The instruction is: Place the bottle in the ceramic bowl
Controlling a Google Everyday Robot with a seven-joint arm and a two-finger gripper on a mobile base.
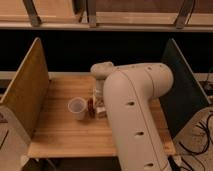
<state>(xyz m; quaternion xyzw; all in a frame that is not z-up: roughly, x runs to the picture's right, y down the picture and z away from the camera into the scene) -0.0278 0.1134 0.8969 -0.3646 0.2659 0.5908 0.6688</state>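
My gripper [98, 99] hangs from the cream wrist [102, 71] over the middle of the wooden table, just right of the translucent white cup [77, 108]. A small dark red object [91, 105] stands between the cup and the gripper. A cream-white piece with a brownish patch [100, 110] shows right under the gripper. It looks like the bottle, and I cannot tell whether it is held. The ceramic bowl is hidden, likely behind my arm.
My big cream arm [137, 115] covers the right half of the wooden table [55, 132]. A tan side panel [25, 92] stands on the left and a dark panel [182, 95] on the right. Cables [197, 140] lie on the floor at the right.
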